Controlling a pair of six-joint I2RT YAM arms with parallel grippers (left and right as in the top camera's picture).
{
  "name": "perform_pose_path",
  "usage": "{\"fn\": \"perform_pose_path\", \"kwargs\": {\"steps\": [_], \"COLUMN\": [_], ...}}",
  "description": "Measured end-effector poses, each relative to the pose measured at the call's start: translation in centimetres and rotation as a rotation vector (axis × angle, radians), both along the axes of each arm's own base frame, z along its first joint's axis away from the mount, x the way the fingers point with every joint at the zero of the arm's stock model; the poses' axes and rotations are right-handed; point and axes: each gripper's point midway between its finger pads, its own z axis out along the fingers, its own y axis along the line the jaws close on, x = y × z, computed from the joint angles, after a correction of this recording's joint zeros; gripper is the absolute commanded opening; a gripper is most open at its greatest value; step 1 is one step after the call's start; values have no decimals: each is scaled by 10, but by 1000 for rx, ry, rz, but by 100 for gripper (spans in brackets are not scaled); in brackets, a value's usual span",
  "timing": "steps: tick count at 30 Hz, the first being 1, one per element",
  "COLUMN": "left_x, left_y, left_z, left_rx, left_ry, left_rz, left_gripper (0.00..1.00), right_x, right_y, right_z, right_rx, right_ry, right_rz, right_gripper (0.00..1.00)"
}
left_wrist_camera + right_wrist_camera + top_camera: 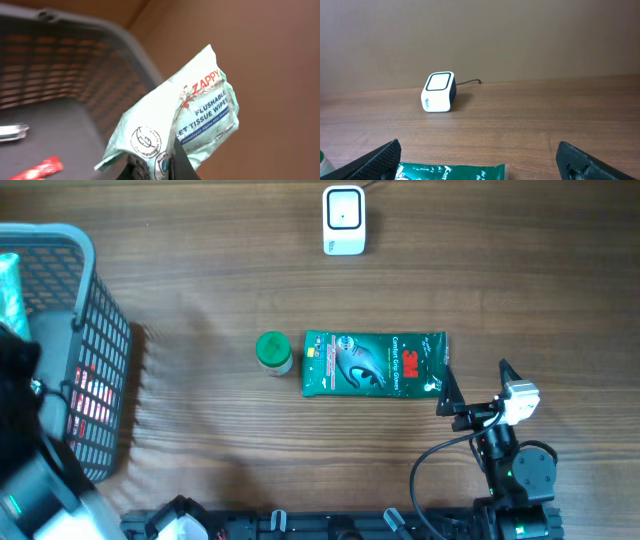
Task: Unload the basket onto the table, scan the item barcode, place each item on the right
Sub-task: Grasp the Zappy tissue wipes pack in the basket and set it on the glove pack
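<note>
My left jaws are clamped shut on the lower end of the wipes pack (200, 120). It sticks up & away from them, long axis tilted, over the basket (75, 30) at the surface's left side. The scanner (343, 220) sits at the far side, centre, well apart to my right. The route looks open, w/ the bottle (273, 352) & glove pack (375, 364) lying nearer me. My right jaws gape wide, empty, just beside the glove pack's right end.

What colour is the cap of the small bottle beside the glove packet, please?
Green; the cap shows best in the overhead view.
</note>
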Motion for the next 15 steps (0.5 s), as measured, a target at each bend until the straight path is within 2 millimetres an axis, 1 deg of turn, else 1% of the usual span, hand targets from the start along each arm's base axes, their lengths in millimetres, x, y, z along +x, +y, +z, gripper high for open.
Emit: {"fn": "perform_pose_path", "kwargs": {"steps": [1, 2, 3, 4, 5, 6, 8, 9, 10, 12, 14, 15], "left_x": [-8, -9, -7, -7, -10, -15, -21, -22, -21, -21, -22, -24], "left_y": [-36, -70, -106, -154, -184, -209, -245, -269, -283, -317, -351, -362], "left_z": [21, 33, 36, 26, 11, -5, -30, -48, -64, -105, -165, -186], "left_rx": [27, 44, 52, 33, 16, 4, 9, 20, 24, 25, 28, 34], "left_ry": [-72, -119, -131, -101, -48, 6, 78, 123, 166, 284, 485, 562], "left_rz": [-110, -248, -419, -656, -808, -939, -1134, -1257, -1324, -1464, -1577, -1605], "left_gripper": [4, 4, 4, 4, 4, 4, 4, 4, 4, 4, 4, 4], "right_x": [0, 0, 0, 0, 0, 0, 0, 0, 0, 0, 0, 0], "right_y": [0, 0, 0, 0, 0, 0, 0, 0, 0, 0, 0, 0], "right_z": [0, 0, 0, 0, 0, 0, 0, 0, 0, 0, 0, 0], "right_rx": [0, 0, 0, 0, 0, 0, 0, 0, 0, 0, 0, 0], "right_ry": [0, 0, 0, 0, -2, 0, 0, 0, 0, 0, 1, 0], "right_rz": [0, 0, 0, 0, 0, 0, 0, 0, 0, 0, 0, -1], "right_gripper": [100, 100, 100, 100, 100, 99, 100, 100, 100, 100, 100, 100]}}
